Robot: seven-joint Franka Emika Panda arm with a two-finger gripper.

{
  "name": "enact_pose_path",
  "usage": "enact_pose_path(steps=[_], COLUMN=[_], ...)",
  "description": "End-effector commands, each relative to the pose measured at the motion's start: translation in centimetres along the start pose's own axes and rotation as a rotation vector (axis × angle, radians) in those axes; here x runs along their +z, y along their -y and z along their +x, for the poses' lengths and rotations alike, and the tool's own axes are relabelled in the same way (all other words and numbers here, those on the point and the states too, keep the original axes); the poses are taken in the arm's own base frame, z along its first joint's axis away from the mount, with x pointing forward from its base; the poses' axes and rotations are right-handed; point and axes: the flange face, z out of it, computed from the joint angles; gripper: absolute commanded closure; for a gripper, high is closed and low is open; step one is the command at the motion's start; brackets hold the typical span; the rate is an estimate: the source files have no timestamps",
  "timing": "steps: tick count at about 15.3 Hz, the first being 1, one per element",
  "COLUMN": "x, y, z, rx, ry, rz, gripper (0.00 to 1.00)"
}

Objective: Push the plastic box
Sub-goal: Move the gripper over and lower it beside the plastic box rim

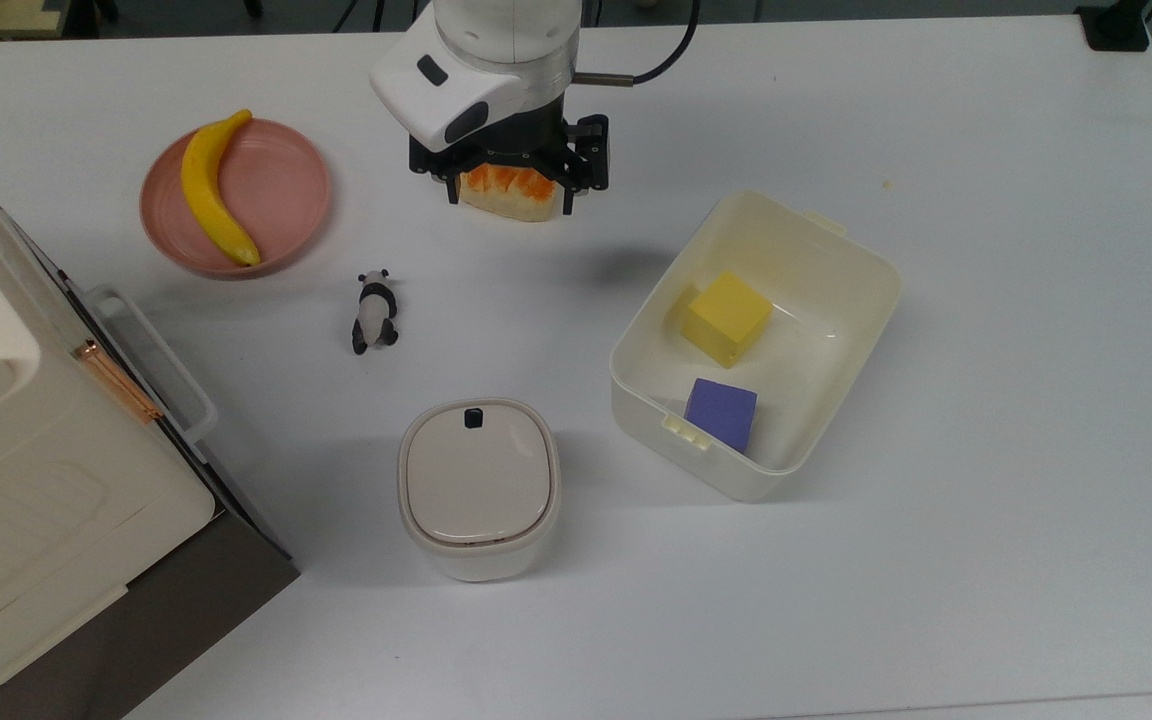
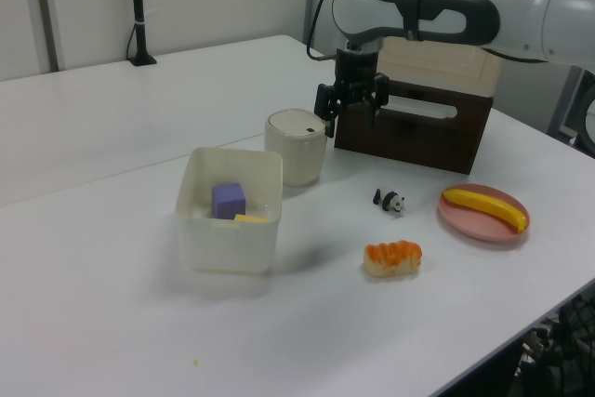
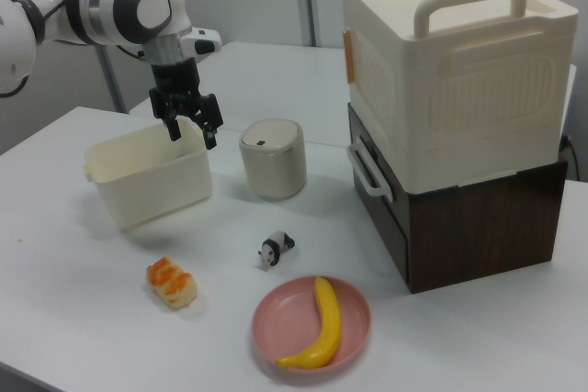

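Note:
The plastic box (image 1: 681,452) is a cream-white lidless tub at the top view's centre right, holding a yellow cube (image 1: 726,318) and a purple cube (image 1: 721,412). It also appears as the plastic box (image 2: 228,248) in the left view and the plastic box (image 3: 156,190) in the right view. My gripper (image 1: 511,198) hangs open in the air, up and to the left of the box in the top view, apart from it and holding nothing. In the left view the gripper (image 2: 349,123) sits well above table height. In the right view the gripper (image 3: 191,138) overlaps the box's far rim.
An orange-topped bread toy (image 1: 511,195) lies on the table under the gripper. A panda figure (image 1: 374,312), a pink plate (image 1: 281,190) with a banana (image 1: 214,190), and a lidded container (image 1: 478,488) stand left of the box. A big white appliance (image 1: 26,450) fills the top view's left edge.

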Motion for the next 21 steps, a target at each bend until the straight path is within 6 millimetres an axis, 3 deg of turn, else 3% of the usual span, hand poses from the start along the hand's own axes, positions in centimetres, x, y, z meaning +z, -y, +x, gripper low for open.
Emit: enact_pose_path(steps=[1, 6, 9, 12, 17, 19, 21], x=[-0.2, 0.0, -0.2, -0.1, 1.2, 1.7, 2.9], y=[0.0, 0.5, 1.6, 4.3, 6.0, 6.6, 8.5], z=[-0.3, -0.3, -0.7, -2.0, -2.0, -1.8, -1.4], rx=[-0.007, -0.024, -0.138, -0.401, -0.810, -0.895, -0.934], ry=[-0.013, -0.010, -0.004, 0.053, 0.073, 0.073, 0.061], rz=[-0.001, -0.001, 0.000, -0.004, 0.009, 0.012, 0.008], gripper=[0.00, 0.00, 0.00, 0.00, 0.00, 0.00, 0.00])
